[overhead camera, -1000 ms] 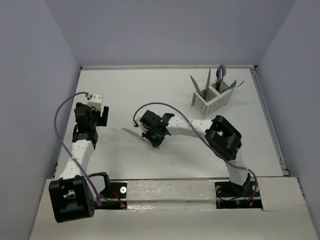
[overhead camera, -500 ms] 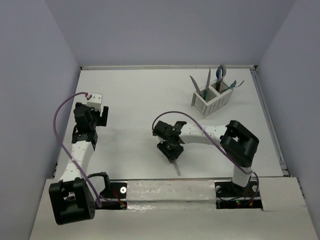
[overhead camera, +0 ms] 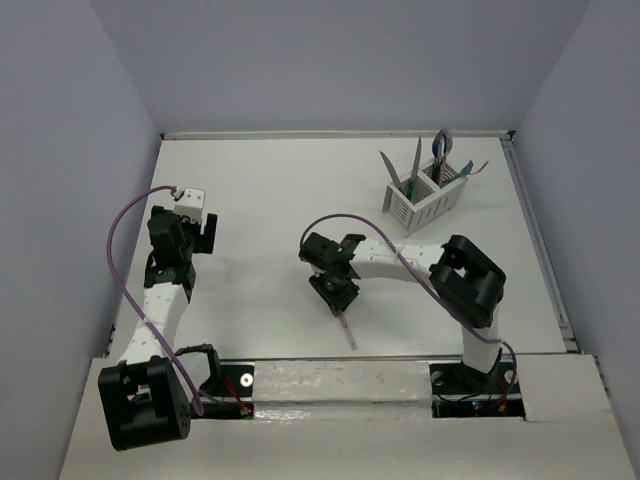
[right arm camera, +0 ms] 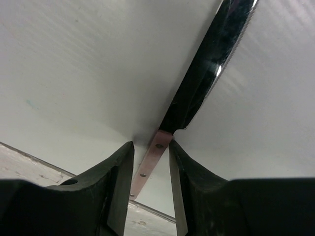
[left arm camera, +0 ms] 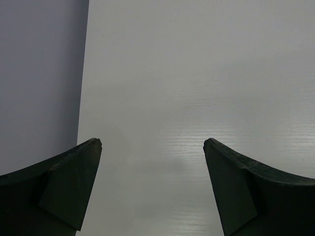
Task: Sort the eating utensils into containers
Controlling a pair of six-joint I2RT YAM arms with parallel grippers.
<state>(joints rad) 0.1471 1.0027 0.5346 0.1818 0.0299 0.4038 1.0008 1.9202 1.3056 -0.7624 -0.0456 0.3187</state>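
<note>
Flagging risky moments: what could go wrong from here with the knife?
The right gripper is about to pinch the knife only by its thin handle, so it could swivel or slip on the way. The caddy sits across the table and bristles with leaning utensils; lowering the knife in might knock them or miss.
</note>
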